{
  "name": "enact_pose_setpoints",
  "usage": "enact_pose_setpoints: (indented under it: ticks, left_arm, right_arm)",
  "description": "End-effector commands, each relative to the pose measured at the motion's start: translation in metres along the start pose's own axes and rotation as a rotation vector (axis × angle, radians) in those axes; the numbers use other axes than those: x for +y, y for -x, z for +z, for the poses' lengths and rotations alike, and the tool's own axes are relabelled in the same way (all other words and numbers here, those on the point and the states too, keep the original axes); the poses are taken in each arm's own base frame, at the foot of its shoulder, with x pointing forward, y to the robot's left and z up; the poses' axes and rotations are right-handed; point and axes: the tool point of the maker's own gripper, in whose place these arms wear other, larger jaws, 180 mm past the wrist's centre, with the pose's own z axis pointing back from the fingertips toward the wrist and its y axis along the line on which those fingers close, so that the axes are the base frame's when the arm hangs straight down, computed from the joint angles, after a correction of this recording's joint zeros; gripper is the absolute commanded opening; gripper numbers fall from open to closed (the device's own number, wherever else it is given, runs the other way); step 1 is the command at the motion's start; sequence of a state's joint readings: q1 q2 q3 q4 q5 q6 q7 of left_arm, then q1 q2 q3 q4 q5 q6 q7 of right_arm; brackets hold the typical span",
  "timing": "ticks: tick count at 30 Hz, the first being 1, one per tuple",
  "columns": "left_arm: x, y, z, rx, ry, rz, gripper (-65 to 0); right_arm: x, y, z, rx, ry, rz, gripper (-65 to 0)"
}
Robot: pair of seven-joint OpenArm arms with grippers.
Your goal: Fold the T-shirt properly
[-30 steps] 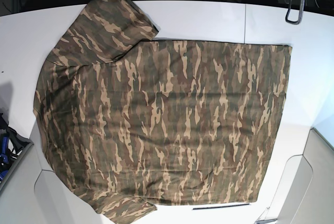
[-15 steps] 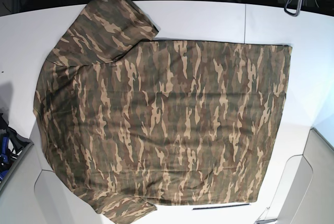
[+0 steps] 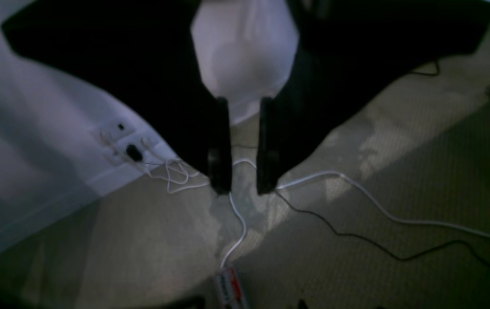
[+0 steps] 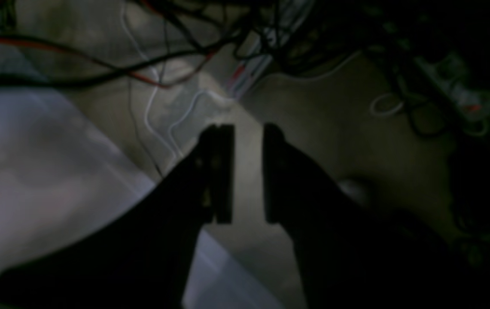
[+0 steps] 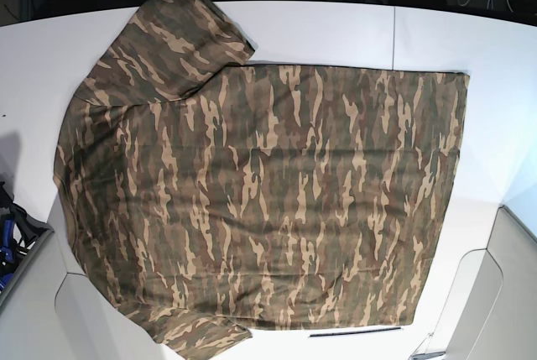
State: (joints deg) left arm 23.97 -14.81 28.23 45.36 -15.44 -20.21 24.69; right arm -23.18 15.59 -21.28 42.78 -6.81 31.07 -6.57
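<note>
The T-shirt [image 5: 260, 200] lay spread flat and unfolded across the white table [image 5: 336, 33] in the base view, its camouflage cloth covering most of the tabletop. One short sleeve reached toward the table's far edge at the upper left of that view, the other sleeve ran off the near edge at the bottom, and the straight hem stood on the view's right. The shoulder end lay toward the view's left. Neither arm appeared in the base view, so both tools were well apart from the shirt and nothing touched the cloth. The left gripper [image 3: 243, 189] showed only in its own wrist view, pointing at a slant past a white wall toward a pale floor [image 3: 399, 180] crossed by a white cable [image 3: 382, 210] and a thin black cable [image 3: 356, 238]. Its two dark fingers [image 3: 221, 146] stood parallel with a narrow gap between them, and nothing lay in that gap. The right gripper [image 4: 247, 128] likewise showed only in its wrist view, dim and blurred, aimed over the floor beside a tangle of dark and red cables [image 4: 150, 81]. Its jaws too stood slightly parted with floor visible between them, grasping nothing. No part of the shirt appeared in either wrist view.
</note>
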Motion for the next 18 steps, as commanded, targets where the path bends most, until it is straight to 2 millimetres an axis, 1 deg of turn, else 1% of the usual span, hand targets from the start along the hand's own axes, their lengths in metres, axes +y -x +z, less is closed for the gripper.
enact_pose_setpoints:
  ticks: [1, 3, 6, 8, 11, 14, 18]
  left_arm:
    - [-0.006, 0.005, 0.003, -0.007, 0.017, 0.006, -51.0]
    - [-0.005, 0.006, 0.009, -0.038, 0.014, 0.041, -51.0]
    - [-0.01, 0.002, 0.022, -0.094, 0.065, 0.09, -51.0]
    - [-0.012, -0.001, 0.035, -0.137, 0.106, 0.149, -51.0]
    - [-0.007, -0.005, 0.056, -0.195, 0.133, 0.209, -51.0]
    - [0.006, -0.01, 0.079, -0.262, 0.104, 0.25, -51.0]
    - [0.027, -0.016, 0.116, -0.365, 0.035, 0.285, -51.0]
  right_arm:
    - [0.005, 0.009, 0.006, -0.006, -0.015, -0.005, -52.9]
    - [0.008, 0.014, 0.015, -0.022, -0.017, -0.005, -52.9]
    - [0.017, 0.022, 0.029, -0.029, -0.031, -0.012, -52.9]
    - [0.026, 0.028, 0.038, -0.017, -0.046, -0.012, -52.9]
    - [0.038, 0.031, 0.052, -0.002, -0.067, -0.018, -52.9]
    - [0.044, 0.024, 0.067, -0.02, -0.076, -0.029, -52.9]
    - [0.043, 0.002, 0.09, -0.099, -0.064, -0.074, -52.9]
